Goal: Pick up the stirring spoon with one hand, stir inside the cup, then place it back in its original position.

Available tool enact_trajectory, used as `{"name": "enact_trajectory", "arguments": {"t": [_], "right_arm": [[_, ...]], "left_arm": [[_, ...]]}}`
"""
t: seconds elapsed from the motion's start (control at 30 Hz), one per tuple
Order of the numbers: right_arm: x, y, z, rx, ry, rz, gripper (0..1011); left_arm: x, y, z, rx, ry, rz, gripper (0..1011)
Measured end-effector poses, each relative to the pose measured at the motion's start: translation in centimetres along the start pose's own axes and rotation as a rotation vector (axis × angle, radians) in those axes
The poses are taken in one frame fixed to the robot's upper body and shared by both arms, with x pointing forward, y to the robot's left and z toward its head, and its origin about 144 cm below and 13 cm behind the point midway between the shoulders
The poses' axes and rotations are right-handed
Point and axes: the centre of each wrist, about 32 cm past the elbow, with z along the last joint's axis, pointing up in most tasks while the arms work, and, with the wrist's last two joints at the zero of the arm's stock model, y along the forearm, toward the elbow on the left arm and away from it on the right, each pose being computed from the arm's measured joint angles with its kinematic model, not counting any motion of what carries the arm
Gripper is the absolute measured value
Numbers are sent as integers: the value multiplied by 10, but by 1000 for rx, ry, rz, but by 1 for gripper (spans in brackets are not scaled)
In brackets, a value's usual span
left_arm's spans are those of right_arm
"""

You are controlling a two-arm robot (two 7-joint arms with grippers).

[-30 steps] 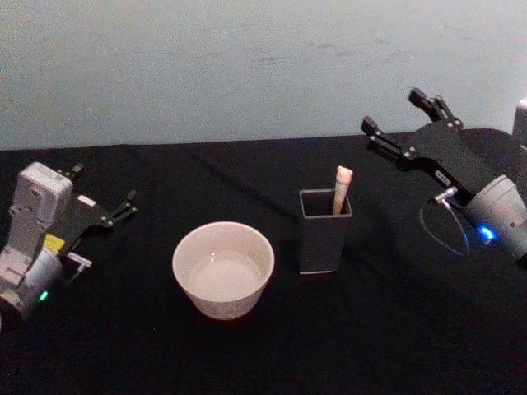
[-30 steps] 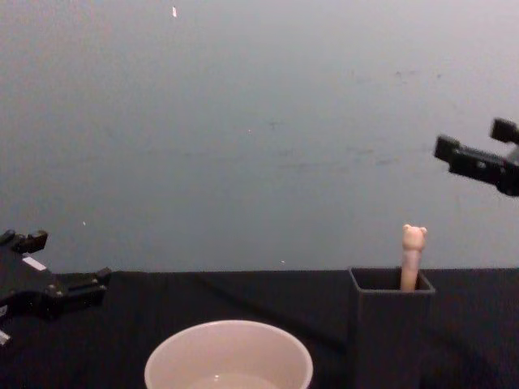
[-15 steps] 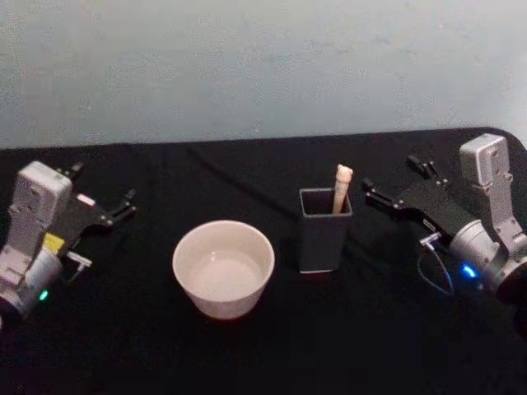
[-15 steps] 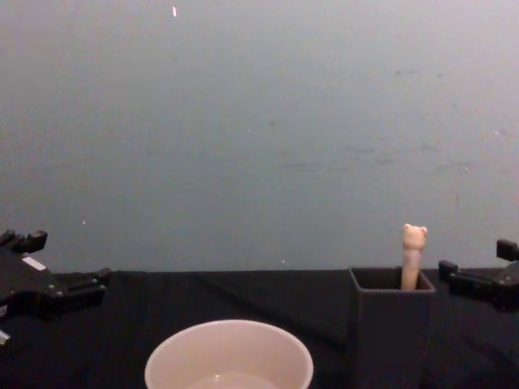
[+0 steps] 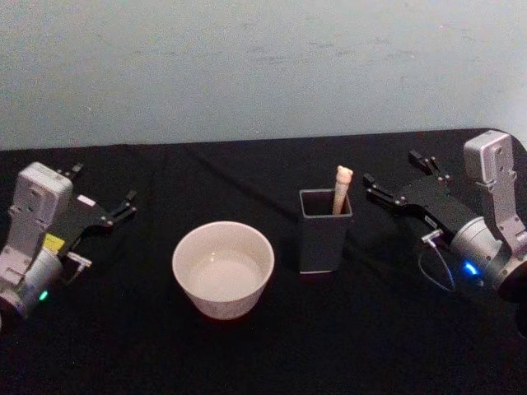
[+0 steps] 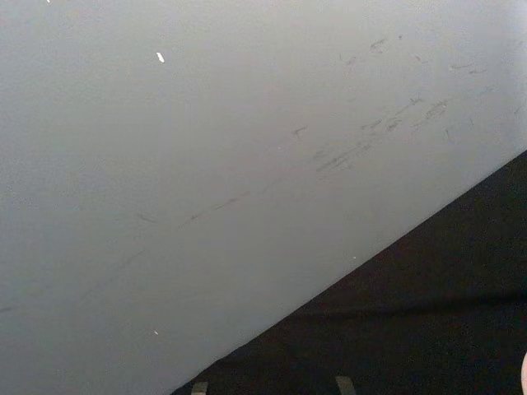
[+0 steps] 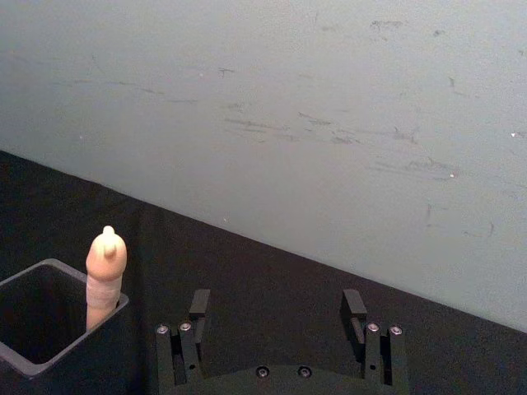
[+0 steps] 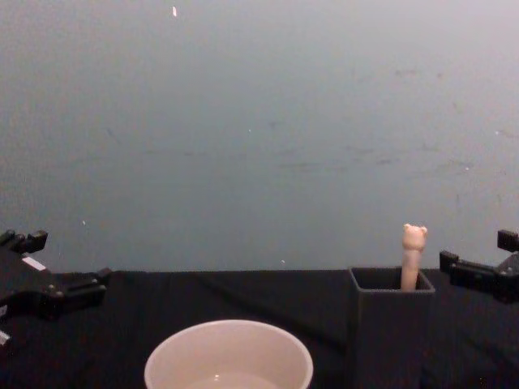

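Note:
The stirring spoon (image 5: 341, 188) stands upright in the dark grey square holder box (image 5: 324, 231), its bear-head knob (image 8: 413, 237) poking above the rim; the right wrist view shows the spoon (image 7: 104, 276) at the box's corner (image 7: 49, 321). Left of the box on the black table sits the cream-white cup (image 5: 223, 268), whose rim also shows in the chest view (image 8: 229, 354). My right gripper (image 5: 398, 181) hangs open to the right of the box, apart from the spoon, with nothing between its fingers (image 7: 199, 305). Far to the left, my left gripper (image 5: 100, 197) is parked open.
A black cloth covers the table (image 5: 263, 346), and a pale grey-blue wall (image 5: 247, 66) rises behind it. There is bare cloth between the cup and the left arm, and in front of the cup and box.
The right arm came down from high at the back right to well above the table beside the box. Over the last half second it edged slightly up. Left arm, cup and spoon stayed still.

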Motion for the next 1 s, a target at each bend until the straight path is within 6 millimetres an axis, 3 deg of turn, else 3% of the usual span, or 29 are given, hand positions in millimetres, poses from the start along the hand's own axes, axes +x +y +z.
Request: {"name": "enact_trajectory", "arguments": {"t": [1.0], "right_arm": [[1, 0, 2, 10, 0, 2, 1002]], "left_arm": [[0, 0, 0, 0, 0, 0, 1001]]}}
